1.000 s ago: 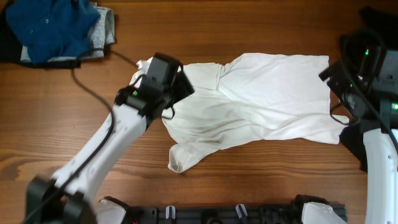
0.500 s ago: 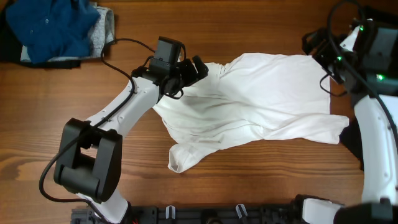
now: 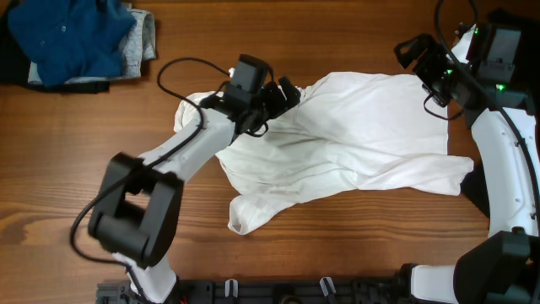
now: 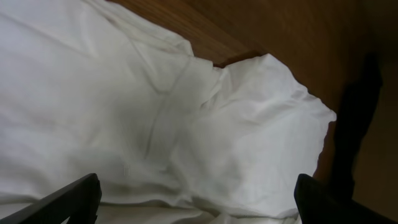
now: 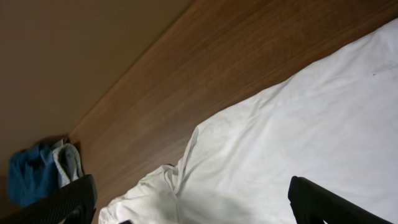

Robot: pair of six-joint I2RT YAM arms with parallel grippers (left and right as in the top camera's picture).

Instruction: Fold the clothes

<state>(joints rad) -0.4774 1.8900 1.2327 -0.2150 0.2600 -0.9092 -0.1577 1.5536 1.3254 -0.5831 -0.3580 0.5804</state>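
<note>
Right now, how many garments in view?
4. White T-shirt spread in the centre; blue shirt, grey garment and black garment piled together at the far-left corner. The pile may hide more; the dark shape at the right edge is unclear.

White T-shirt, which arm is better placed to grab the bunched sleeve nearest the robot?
Left, probably: the left gripper hangs open over the T-shirt's left part, nearer the sleeve; the right gripper is open at its far right corner.
</note>
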